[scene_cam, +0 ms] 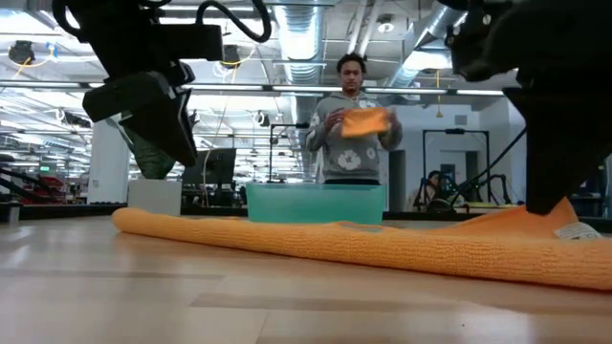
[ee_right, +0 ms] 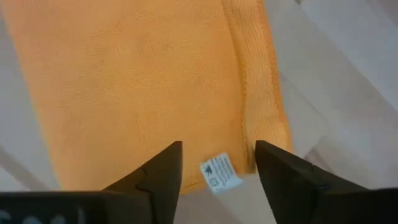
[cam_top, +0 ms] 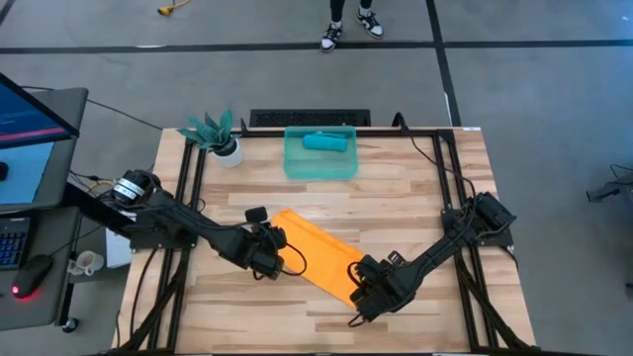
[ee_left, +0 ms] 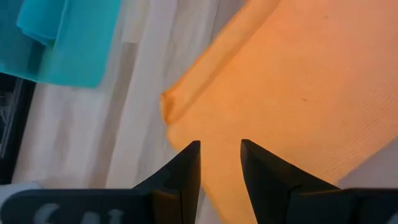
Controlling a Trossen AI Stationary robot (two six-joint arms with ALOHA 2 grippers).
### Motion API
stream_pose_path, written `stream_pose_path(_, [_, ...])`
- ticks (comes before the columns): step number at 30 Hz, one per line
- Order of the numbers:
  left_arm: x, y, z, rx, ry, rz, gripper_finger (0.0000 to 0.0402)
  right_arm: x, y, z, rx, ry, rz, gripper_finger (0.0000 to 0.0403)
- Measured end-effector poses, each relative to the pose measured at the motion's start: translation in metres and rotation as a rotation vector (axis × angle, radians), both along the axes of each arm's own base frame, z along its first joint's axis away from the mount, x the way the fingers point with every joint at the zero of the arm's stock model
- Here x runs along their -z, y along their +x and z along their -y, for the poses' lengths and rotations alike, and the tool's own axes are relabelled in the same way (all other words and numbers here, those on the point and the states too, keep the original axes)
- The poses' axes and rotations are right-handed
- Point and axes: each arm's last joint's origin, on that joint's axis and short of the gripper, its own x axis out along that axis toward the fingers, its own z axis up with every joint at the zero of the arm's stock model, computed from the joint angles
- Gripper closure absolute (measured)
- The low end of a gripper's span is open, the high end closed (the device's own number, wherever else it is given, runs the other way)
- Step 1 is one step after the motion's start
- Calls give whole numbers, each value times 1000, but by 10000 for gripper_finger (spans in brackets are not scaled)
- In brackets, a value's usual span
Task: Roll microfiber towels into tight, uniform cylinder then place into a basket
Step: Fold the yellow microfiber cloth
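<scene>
Towel, orange (cam_top: 315, 249): flat at worktop (cam_top: 415, 188) centre | left claw (cam_top: 274, 247): open, 9 o'clock end | right claw (cam_top: 362, 285): open, 4 o'clock end | teal towel (cam_top: 324, 141): in basket (cam_top: 293, 166), 12 o'clock.

high: overhead, straight down on whole table (cam_top: 396, 188) | low: tabletop level, facing room across orange towel (scene_cam: 382, 244) | wrists: close above that towel (ee_left: 298, 93) | shared: towel, all four views

The left claw (ee_left: 220, 163) hangs with its two dark fingers (ee_left: 186, 168) parted by a narrow gap, just above the edge of the orange towel (ee_left: 292, 87) spread flat on the pale wooden table (ee_left: 143, 93). One towel corner is folded over. The teal basket (ee_left: 68, 43) sits beyond it.
</scene>
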Motion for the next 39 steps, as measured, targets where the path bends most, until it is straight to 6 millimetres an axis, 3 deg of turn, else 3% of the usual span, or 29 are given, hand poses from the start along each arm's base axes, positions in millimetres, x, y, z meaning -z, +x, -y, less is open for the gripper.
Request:
stream_pose_path(12, [2, 6, 4, 18, -85, 25, 294, -35, 2, -22, -140, -64, 63, 183])
stream_pose_path(17, [19, 20, 11, 109, -182, -5, 294, -40, 3, -23, -185, -262, 205, 183])
stream_pose_path(21, [37, 35, 13, 181, -189, 2, 294, -41, 5, -20, -175, -276, 209, 185])
stream_pose_path(31, [68, 58, -3, 250, -217, -43, 294, -41, 5, -21, -176, -271, 212, 186])
stream_pose_path(39, [72, 67, -30, 481, -3, -172, 294, -41, 7, -18, -167, -272, 211, 186])
